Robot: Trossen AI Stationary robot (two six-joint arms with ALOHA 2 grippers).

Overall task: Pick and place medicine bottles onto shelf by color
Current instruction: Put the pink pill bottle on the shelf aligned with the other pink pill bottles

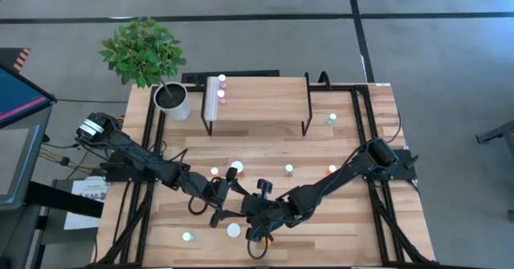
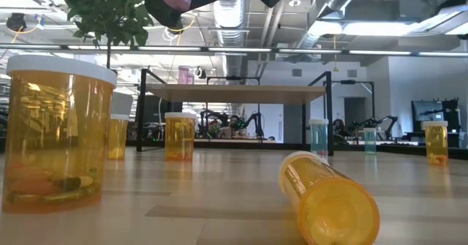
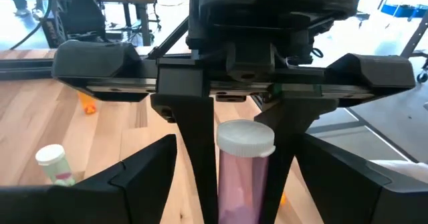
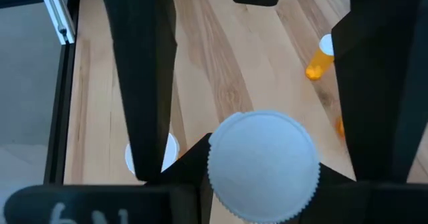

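My right gripper is clamped on a pink medicine bottle just under its white cap, held tilted above the near tabletop; it bears no label I can read. My left gripper flanks it, fingers wide apart. Farther off, the shelf carries two pink bottles.
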